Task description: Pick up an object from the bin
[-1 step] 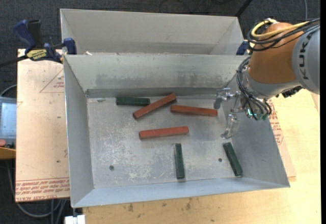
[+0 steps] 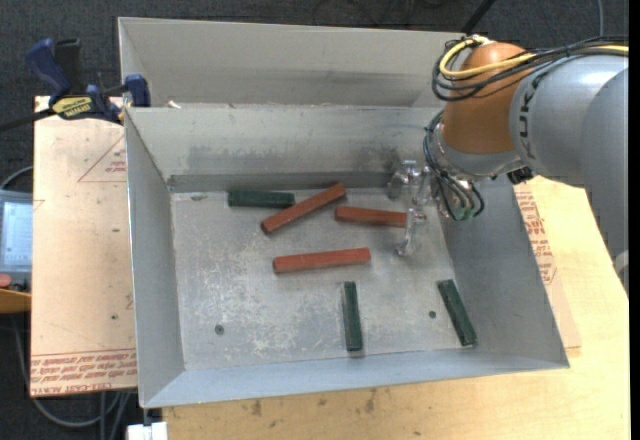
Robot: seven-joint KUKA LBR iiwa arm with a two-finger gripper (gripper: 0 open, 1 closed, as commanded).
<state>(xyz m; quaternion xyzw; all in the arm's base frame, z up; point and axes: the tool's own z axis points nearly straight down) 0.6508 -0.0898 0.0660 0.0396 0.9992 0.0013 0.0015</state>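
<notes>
Short red-brown bar (image 2: 368, 216): lies flat on the floor of the grey bin (image 2: 150, 228), right of middle and toward the back, running nearly left to right. Has its right end between the two metal fingers (image 2: 404, 178) of the gripper (image 2: 408, 215), fingers apart, one on the far side of that end and one on the near side; cannot tell whether either touches it. Not lifted, resting on the floor. Just to the left, a slanted red-brown bar (image 2: 304, 208), longer, with its right end toward the back wall and close to the short bar's left end. Nearer the front, a level red-brown bar (image 2: 322, 260), alone in the middle of the floor. At the back left, a dark green bar (image 2: 261, 198) along the foot of the back wall, near the slanted bar's lower end but apart from it. Toward the front, a front green bar (image 2: 352, 316) pointing front to back, and well to its right a right green bar (image 2: 456, 312), tilted, beside the right wall. Above the gripper, an orange cover (image 2: 485, 98) with looped cables (image 2: 470, 58), and behind that the grey arm (image 2: 570, 118) reaching in from the right.
</notes>
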